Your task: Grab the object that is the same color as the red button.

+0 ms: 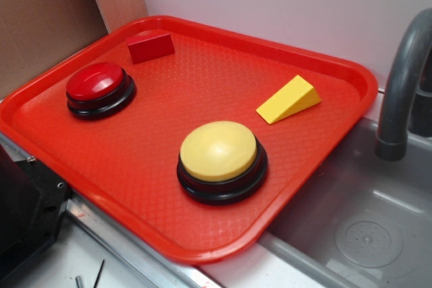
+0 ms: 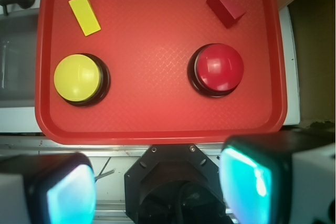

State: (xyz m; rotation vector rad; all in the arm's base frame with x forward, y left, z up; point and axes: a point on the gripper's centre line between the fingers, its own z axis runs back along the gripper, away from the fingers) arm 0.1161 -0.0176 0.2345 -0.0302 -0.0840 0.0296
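Exterior view: a large red plastic tray (image 1: 317,133) with a textured floor fills most of the frame. In its upper left corner lies the small dark-red wedge-like block (image 1: 150,46), close to the tray's raised rim. Below and left of it, near the left edge of the frame, stands the round glossy red push-button on a black circular base (image 1: 100,90), apart from the block. At lower centre sits a larger yellow-domed push-button on a black base (image 1: 221,160). A yellow plastic wedge (image 1: 289,100) lies at right of centre, thin end pointing down-left, well apart from the red items. A grey sink basin (image 1: 364,227) occupies the lower right, with a grey curved tap (image 1: 399,92) at the right edge. Brown cardboard (image 1: 47,18) shows at upper left. Only a small dark bit of the gripper appears here, at the top-left corner.

Wrist view: seen from above, the dark-red block (image 2: 224,9) lies at upper right of the tray (image 2: 157,119), just above the red button (image 2: 216,70). The yellow wedge (image 2: 84,14) is at upper left, the yellow button (image 2: 80,78) beneath it. The gripper (image 2: 163,187) hangs along the bottom edge, below the tray's near rim; its two fingers (image 2: 252,182) stand wide apart, holding nothing.
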